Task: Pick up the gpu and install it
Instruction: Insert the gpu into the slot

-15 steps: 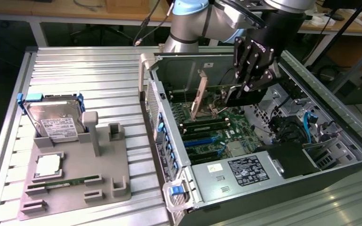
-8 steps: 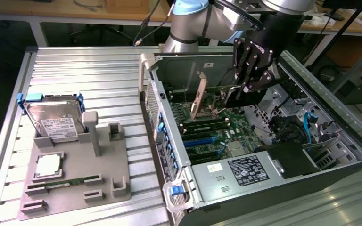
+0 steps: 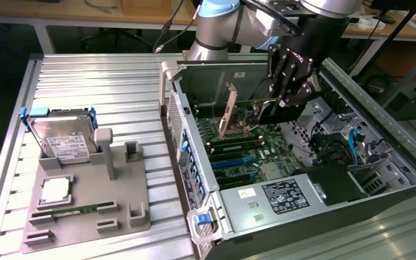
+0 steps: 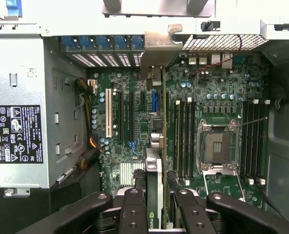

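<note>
Over the motherboard (image 4: 134,122), the gripper (image 4: 154,204) clamps the gpu (image 4: 154,170) edge-on, seemingly above a slot; lower it straight, bracket (image 4: 159,48) aligned.

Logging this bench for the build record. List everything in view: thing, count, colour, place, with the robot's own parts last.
gpu: one, green board with silver bracket, edge-on between the gripper fingers, over the motherboard slots.
computer case: one, black and grey, side open, on the exterior view's right.
motherboard: one, green, inside the case.
CPU socket: one, silver, empty, on the motherboard.
power supply: one, silver with black label, at the case's near end.
parts holder: one, grey, on the exterior view's left.
hard drive: one, silver with white label, blue rails, leaning in the holder.
processor chip: one, silver, flat on the holder.
memory stick: one, green, lying on the holder.
table: one, ribbed metal.
gripper: one, black, shut on the gpu.
</note>
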`<state>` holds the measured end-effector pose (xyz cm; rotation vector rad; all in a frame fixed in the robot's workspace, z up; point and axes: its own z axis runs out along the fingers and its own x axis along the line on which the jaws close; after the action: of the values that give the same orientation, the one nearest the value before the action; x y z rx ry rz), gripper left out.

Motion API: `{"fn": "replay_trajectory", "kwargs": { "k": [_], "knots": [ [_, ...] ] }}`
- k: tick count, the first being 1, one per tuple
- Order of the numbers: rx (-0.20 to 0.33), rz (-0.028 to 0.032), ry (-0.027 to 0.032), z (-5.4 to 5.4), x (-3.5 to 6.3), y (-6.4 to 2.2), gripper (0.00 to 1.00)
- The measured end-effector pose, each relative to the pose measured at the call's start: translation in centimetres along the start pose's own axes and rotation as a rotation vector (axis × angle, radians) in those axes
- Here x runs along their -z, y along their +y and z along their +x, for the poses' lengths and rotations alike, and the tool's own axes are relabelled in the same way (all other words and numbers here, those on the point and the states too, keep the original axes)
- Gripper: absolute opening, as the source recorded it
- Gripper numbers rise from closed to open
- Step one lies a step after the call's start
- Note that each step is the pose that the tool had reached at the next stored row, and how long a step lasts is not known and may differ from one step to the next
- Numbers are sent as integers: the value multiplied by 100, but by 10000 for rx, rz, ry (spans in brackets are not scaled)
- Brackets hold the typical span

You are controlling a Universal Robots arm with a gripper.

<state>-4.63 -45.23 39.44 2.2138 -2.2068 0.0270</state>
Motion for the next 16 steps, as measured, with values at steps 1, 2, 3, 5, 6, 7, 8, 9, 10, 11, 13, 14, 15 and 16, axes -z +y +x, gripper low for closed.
{"fn": "replay_trajectory", "kwargs": {
  "k": [1,2,3,5,6,7,8,9,10,11,13,14,15,16],
  "knots": [
    [0,0,0,0,0,0,27],
    [0,0,0,0,0,0,27],
    [-1,0,0,0,0,0,27],
    [0,0,0,0,0,0,27],
    [-1,0,0,0,0,0,27],
    [0,0,0,0,0,0,27],
    [0,0,0,0,0,0,27],
    [-1,6,-2,-1,-7,0,27],
    [-11,6,-2,0,-16,0,27],
    [-28,6,-1,0,-24,1,27],
    [-73,6,0,-1,-45,6,27],
    [-95,5,0,-1,-56,11,27],
    [-122,4,1,-2,-71,17,27],
    [-155,3,1,-2,-92,27,27]
  ]
}}
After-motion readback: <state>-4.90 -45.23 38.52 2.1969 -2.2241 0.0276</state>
